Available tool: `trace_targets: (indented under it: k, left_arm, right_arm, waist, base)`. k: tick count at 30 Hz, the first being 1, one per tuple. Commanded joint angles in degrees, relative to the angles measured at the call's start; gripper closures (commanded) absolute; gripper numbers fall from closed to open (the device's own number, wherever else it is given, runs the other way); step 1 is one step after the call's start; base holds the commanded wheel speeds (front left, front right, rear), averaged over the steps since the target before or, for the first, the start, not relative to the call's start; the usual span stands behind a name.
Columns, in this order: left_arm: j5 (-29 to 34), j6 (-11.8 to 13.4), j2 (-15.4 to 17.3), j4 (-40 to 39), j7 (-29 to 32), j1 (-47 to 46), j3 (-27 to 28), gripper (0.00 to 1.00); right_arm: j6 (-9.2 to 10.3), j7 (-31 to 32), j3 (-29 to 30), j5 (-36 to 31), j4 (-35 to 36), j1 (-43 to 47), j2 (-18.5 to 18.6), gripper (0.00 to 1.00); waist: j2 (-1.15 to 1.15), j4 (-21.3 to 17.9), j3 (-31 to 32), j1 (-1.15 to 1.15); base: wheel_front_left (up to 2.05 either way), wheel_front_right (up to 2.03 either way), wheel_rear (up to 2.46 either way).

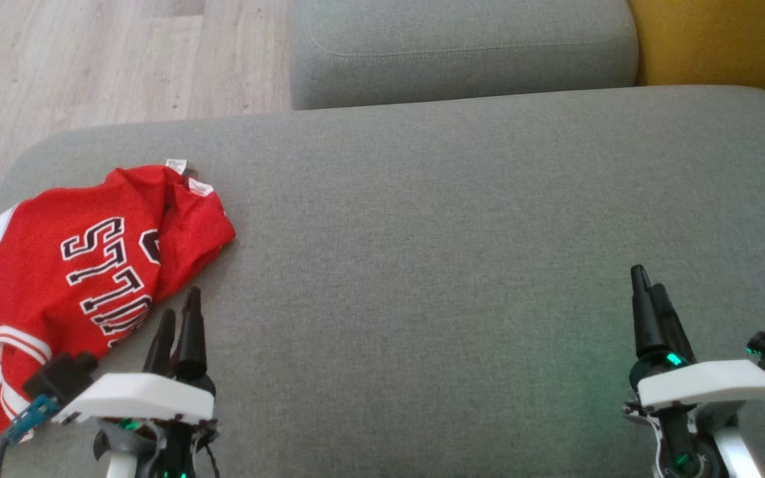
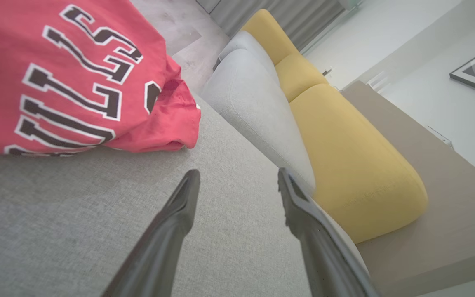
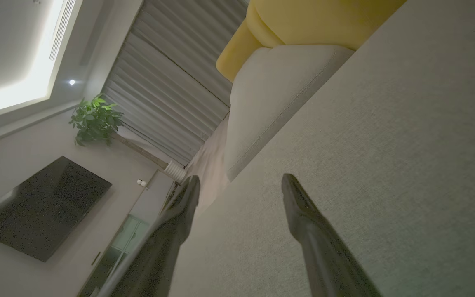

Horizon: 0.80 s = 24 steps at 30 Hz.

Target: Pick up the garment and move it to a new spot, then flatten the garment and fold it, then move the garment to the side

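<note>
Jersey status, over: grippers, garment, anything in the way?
Left gripper open, empty, just short of the jersey. Right gripper open, empty, over the cushion. Jersey crumpled at cushion's left end, not lifted. Nothing between left gripper and it.

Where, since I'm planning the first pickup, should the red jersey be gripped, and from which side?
Grip the bunched fold on the red jersey's side facing the bare grey cushion, bringing the open left pincer in from that side. That fold stands up in thick layers; the lettered middle lies flat.
</note>
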<state>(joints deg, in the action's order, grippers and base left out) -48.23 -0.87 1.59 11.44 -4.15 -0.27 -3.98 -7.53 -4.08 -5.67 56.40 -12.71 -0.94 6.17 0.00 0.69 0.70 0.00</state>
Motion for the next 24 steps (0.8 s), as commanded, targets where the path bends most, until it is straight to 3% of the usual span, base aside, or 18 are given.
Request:
trace_targets:
  k: [1, 14, 24]
  left_arm:
    - [2.50, 0.63, 0.78, -1.90, -0.75, -2.87, 0.31, 0.00]
    - [12.29, 3.48, 0.97, -1.15, -2.77, -3.21, -0.59, 0.00]
    - [19.02, 4.21, 1.04, -3.51, -4.45, -3.42, -1.66, 0.00]
  right_arm:
    - [0.02, -0.76, -1.12, -2.67, 2.50, -3.70, 0.86, 0.00]
    - [0.03, -2.78, -3.05, -13.70, 1.68, -4.19, 0.71, 0.00]
    - [0.03, -4.47, -4.21, -19.56, 1.20, -4.82, 0.53, 0.00]
  waist:
    - [0.00, 0.04, 0.05, 0.00]
    - [0.00, 0.36, 0.40, 0.00]
    - [0.00, 0.46, 0.49, 0.00]
  base:
    - [0.00, 0.00, 0.00]
    - [0.00, 0.00, 0.00]
    - [0.00, 0.00, 0.00]
